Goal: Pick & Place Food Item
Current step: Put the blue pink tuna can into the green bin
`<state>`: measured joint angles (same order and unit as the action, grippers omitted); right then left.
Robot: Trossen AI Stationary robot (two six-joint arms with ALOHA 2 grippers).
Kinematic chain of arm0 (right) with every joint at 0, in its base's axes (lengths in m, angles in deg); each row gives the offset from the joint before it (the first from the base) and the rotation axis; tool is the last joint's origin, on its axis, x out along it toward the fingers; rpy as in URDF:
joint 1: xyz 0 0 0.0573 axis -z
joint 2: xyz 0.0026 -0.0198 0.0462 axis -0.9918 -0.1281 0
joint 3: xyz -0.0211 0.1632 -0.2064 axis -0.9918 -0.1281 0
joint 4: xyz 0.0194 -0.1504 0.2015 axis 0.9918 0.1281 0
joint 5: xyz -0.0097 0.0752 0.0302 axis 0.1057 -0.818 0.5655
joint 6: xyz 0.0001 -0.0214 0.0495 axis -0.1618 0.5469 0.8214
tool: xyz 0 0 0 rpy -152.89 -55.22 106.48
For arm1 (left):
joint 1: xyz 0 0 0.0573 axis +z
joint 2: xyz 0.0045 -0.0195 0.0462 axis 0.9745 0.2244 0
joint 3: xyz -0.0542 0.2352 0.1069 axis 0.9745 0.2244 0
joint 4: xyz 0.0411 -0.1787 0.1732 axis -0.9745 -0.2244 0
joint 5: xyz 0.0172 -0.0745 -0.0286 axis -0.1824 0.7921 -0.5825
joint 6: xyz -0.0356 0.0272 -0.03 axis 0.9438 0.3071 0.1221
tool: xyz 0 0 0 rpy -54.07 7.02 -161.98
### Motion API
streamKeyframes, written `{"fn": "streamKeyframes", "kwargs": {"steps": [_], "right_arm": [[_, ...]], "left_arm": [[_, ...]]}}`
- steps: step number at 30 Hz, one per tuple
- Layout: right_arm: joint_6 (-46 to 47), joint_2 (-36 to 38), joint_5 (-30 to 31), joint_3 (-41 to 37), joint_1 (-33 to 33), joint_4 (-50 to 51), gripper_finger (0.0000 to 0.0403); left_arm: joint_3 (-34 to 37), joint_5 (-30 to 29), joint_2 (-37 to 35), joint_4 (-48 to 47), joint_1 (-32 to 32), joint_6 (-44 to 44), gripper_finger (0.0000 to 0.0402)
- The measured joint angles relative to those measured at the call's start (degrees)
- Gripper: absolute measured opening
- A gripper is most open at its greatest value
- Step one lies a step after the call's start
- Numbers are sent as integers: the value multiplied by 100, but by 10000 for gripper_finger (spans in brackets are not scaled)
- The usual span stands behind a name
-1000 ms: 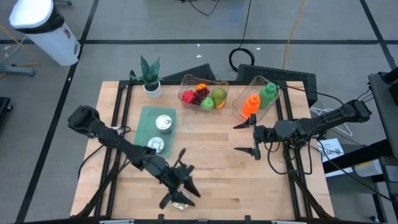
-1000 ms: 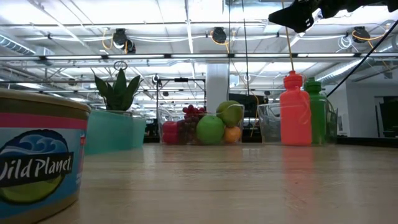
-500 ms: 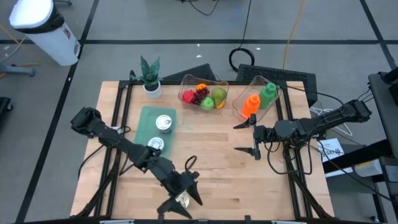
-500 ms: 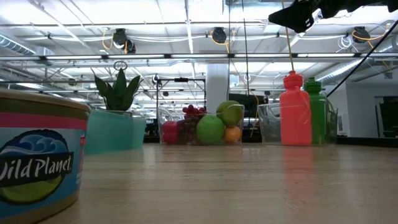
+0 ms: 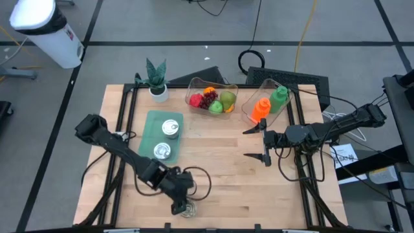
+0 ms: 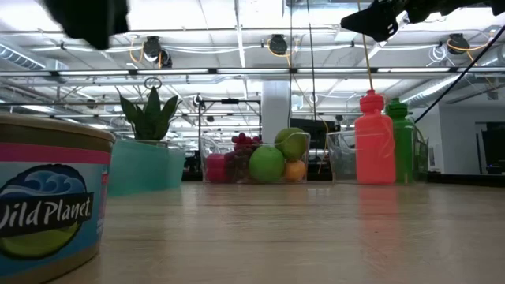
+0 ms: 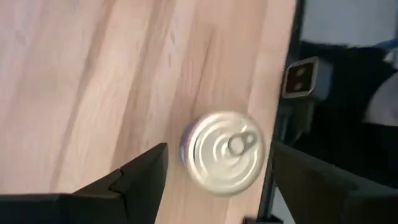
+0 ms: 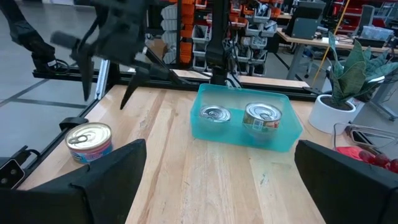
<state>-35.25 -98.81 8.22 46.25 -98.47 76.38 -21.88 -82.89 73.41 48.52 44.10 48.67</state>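
A tin can (image 7: 227,155) with a pull-tab lid stands upright on its base on the wooden table, close to the near edge (image 5: 188,208); the low view shows its blue label (image 6: 47,205). My left gripper (image 5: 181,199) hangs above it, tipped downward and open, one finger on either side of the can and clear of it. A teal tray (image 5: 150,123) at the left middle holds two more cans (image 5: 170,128) (image 5: 162,151). My right gripper (image 5: 246,143) waits open and level over the table's right side.
Along the far edge stand a potted plant (image 5: 155,81), a clear bowl of fruit (image 5: 210,99) and a clear bin (image 5: 279,86) with an orange bottle (image 5: 260,109) and a green bottle. Bare wood lies between the tray and my right gripper.
My left gripper has drawn back a little toward the table's left, tipped its fingers from nearly level to steeply downward and rolled; it now shows at the top left of the low view. The can has stayed where it was.
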Motion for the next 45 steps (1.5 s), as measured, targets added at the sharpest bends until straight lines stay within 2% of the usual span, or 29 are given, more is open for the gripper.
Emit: {"fn": "streamKeyframes", "kwargs": {"steps": [4,12,21,38,45], "right_arm": [[0,0,0,0,0,2,394],[5,0,0,0,0,0,394],[70,0,-2,0,-1,0,394],[66,0,-4,0,-2,0,394],[66,0,-4,0,-2,0,394]], "left_arm": [[0,13,339,-46,-119,270,287],[2,88,1067,76,-117,252,276],[4,194,1226,312,-31,-144,244],[122,259,1218,503,71,-447,151],[125,261,1218,490,120,-547,94]]}}
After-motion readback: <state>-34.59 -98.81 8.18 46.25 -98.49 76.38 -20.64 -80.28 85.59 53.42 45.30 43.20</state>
